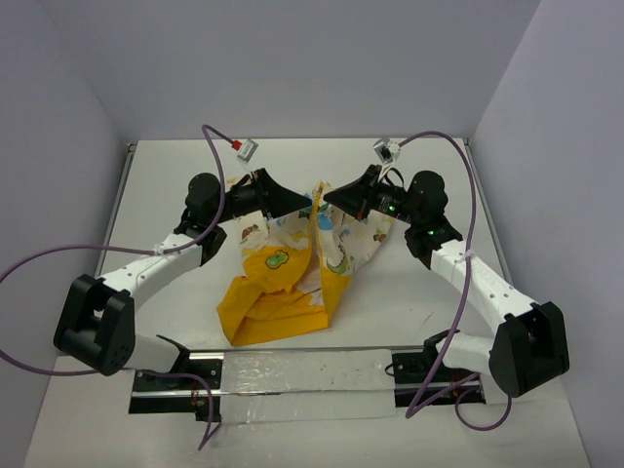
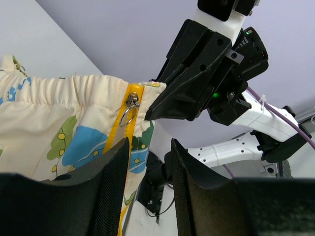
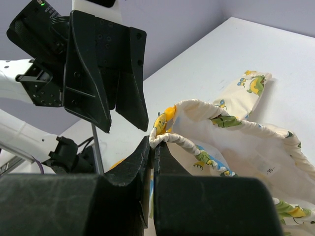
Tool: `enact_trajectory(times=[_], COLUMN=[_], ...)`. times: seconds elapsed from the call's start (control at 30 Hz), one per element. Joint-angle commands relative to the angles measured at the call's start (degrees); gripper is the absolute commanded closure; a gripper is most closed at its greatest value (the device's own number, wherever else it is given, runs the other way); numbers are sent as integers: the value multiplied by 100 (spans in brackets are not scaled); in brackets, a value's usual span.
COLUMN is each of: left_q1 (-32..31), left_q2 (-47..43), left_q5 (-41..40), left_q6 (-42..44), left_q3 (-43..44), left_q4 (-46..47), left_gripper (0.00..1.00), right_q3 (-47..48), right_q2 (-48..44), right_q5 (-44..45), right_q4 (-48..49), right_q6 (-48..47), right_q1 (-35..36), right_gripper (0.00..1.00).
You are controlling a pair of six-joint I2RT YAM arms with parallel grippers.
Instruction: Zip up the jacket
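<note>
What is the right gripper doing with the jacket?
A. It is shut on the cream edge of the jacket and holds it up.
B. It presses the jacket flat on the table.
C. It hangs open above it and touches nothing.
A: in the right wrist view, the right gripper has its fingers closed together on the rolled cream edge of the jacket, and this edge is raised above the table.

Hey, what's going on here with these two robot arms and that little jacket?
The arms are working on zipping a small cartoon-print jacket, which is held up by one edge. The right gripper is pinched shut on the fabric edge beside the zipper. The left gripper is open, with its fingers just below the ring-shaped zipper pull, and has not gripped it yet.
</note>
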Motion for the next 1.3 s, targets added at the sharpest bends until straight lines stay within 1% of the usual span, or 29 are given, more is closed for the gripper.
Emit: enact_trajectory(times=[0.0, 0.1, 0.27, 0.4, 0.6, 0.67, 0.8, 1.0, 1.03, 1.1, 1.2, 1.27], left_q1=[-45, -60, -83, -84, -101, -129, -194, -234, -241, -232, -241, -250], left_q2=[182, 327, 431, 441, 571, 665, 809, 826, 826, 838, 865, 882], left_q5=[48, 150, 165, 146, 155, 161, 151, 45, 27, 11, -26, -41], left_q6=[-124, -131, -127, -111, -314, -435, -690, -836, -866, -934, -1063, -1186], left_q3=[422, 498, 507, 468, 494, 520, 545, 436, 417, 375, 284, 181], left_q4=[501, 534, 559, 591, 880, 1088, 1527, 1811, 1856, 1921, 2094, 2257], left_gripper=[55, 53, 44, 41, 42, 44, 52, 70, 74, 89, 98, 100], right_q3=[393, 399, 408, 420, 439, 456, 487, 511, 525, 524, 508, 508], right_q2=[-123, -136, -149, -149, -141, -140, -123, -114, -116, -133, -141, -139], right_q5=[44, 63, 88, 89, 96, 98, 114, 114, 116, 125, 153, 178], right_q4=[326, 302, 268, 256, 230, 230, 227, 173, 154, 113, 98, 96], right_q6=[-83, -90, -110, -110, -118, -110, -112, -129, -140, -181, -201, -209], right_q1=[57, 73, 92, 103, 123, 132, 154, 166, 166, 166, 166, 166], right_gripper=[100, 100, 100, 100, 100, 100, 100, 100, 100, 100, 100, 100])
